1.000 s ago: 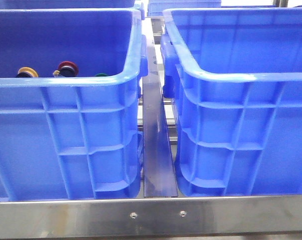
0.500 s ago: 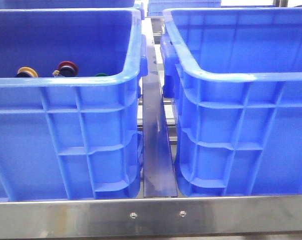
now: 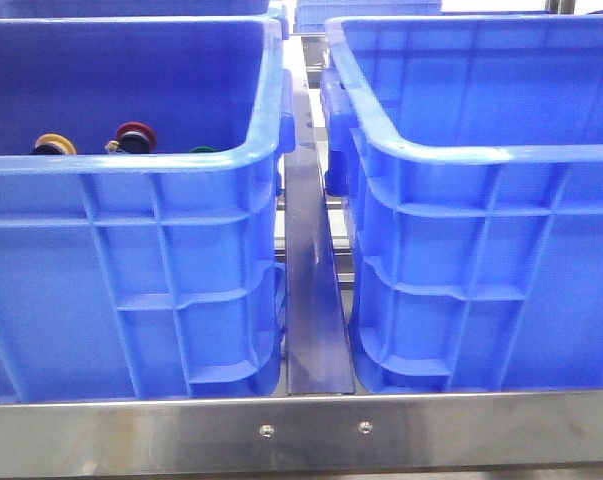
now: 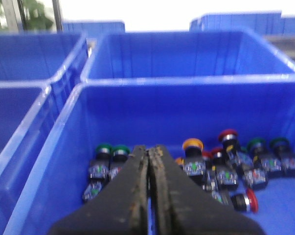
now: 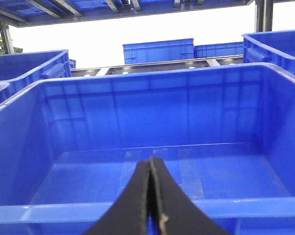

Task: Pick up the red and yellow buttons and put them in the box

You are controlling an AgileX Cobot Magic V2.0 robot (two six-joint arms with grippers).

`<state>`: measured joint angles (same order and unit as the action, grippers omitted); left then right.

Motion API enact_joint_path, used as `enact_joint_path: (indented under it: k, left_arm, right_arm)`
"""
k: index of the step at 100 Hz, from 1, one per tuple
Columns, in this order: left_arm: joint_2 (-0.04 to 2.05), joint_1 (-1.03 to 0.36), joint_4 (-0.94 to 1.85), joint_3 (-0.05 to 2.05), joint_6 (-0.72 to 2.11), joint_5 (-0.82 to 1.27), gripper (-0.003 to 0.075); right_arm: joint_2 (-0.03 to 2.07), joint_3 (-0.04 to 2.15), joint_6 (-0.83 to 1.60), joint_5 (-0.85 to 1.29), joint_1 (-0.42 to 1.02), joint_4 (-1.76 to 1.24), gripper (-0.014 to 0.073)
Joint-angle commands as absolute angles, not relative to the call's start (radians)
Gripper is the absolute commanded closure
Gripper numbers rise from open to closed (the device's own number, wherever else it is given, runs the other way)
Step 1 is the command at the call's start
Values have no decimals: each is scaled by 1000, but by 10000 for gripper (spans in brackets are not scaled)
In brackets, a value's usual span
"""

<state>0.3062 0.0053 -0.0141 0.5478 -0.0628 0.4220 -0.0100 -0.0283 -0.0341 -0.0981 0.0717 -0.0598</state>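
Task not begun. The red button [image 3: 133, 133] and yellow button [image 3: 54, 143] lie in the left-hand crate [image 3: 131, 290] among a heap of similar pieces, green-capped ones included. The box [image 3: 481, 280] on the right shows a bare floor in the right wrist view. Left claw [image 4: 148, 161] hangs above the heap, jaws pressed together, holding nothing. Right claw [image 5: 150, 171] likewise closed and empty over the box. Both picks and both placements remain.
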Motion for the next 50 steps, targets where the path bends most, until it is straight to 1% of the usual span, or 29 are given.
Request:
enact_joint_path:
  k: [1, 12, 23, 50]
  left_arm:
    - [409, -2, 0, 654, -73, 447, 739]
    - [529, -2, 0, 751, -73, 526, 739]
    - [627, -2, 0, 813, -73, 547, 739]
    - [740, -2, 0, 849, -73, 544, 738]
  right_arm:
    - [-35, -13, -30, -178, 72, -52, 661]
    - [-35, -13, -30, -178, 72, -52, 661]
    - [-35, -13, -30, -178, 72, -52, 661]
    - [-35, -13, -30, -178, 72, -52, 661]
